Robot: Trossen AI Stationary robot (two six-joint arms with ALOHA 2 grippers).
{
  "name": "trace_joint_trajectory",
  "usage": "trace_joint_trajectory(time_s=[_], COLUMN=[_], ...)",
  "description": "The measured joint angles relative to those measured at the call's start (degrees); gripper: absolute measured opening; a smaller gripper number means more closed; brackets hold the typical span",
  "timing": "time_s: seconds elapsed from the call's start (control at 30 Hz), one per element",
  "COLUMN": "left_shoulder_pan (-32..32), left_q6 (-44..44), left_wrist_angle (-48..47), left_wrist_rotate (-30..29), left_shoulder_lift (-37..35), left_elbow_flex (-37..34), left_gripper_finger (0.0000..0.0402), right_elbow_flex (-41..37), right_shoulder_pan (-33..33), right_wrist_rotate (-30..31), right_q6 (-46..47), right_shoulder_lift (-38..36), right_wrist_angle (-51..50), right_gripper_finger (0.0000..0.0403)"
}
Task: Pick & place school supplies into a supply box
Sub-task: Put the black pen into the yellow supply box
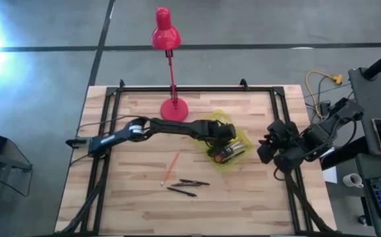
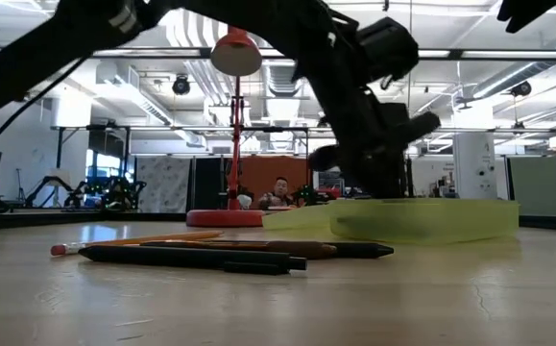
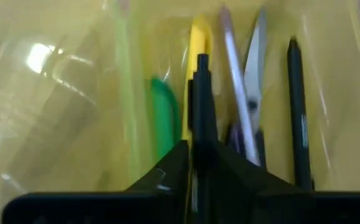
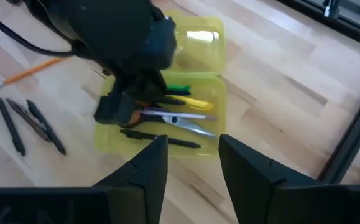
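Left gripper (image 1: 222,139) hangs low over the open supply box (image 1: 224,162), its dark fingers (image 3: 186,168) set narrow around a black pen (image 3: 203,106) that stands between them, pointing down into the case. Inside the translucent yellow-green box, the left wrist view shows a green pen (image 3: 162,118), a yellow one (image 3: 196,46), a pale pink pencil (image 3: 235,81), the blades of the scissors (image 3: 254,68) and another black pen (image 3: 296,106) lying side by side. That box sits on the wooden table (image 1: 131,204) right of centre, its lid folded open toward the far side, just right of the base of the red desk lamp (image 1: 173,108). Nearer and to the left, well apart from the box, an orange pencil (image 1: 170,167) lies slanted on the wood, and just nearer than it are three dark pens (image 1: 189,186) close together. Right gripper (image 1: 272,155) waits at the table's right edge, beside the box and apart from it, with its fingers (image 4: 148,165) standing open and nothing between them. Beyond the table in the low view a person (image 2: 279,191) sits far off in the room.
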Motion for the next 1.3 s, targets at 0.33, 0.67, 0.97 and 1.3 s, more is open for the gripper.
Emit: trace_joint_trajectory(time_s=[0.33,0.67,0.97,1.3], left_shoulder_pan=[-1.66,-9.47,-15.18,-17.83], left_q6=[-0.64,-22.45,-41.24,-45.21], left_wrist_angle=[0.48,3.75,17.93,17.15], left_wrist_rotate=[-0.57,-12.44,-12.17,-12.39], left_shoulder_lift=[-16.06,-45.92,-57.86,-55.44], left_elbow_flex=[-16.59,-52.91,-74.14,-74.49], left_gripper_finger=[0.013,0.014,0.0139,0.0136], right_elbow_flex=[-0.63,-4.58,-8.26,-6.43], right_shoulder_pan=[-0.03,-1.27,-9.14,-12.82], right_wrist_rotate=[1.72,1.42,-3.14,-9.75], right_q6=[-2.56,-1.87,-17.94,-29.35], right_shoulder_lift=[2.32,5.14,10.56,18.32], right_wrist_angle=[0.07,3.95,14.8,16.35], right_gripper_finger=[0.0136,0.0137,0.0137,0.0137])
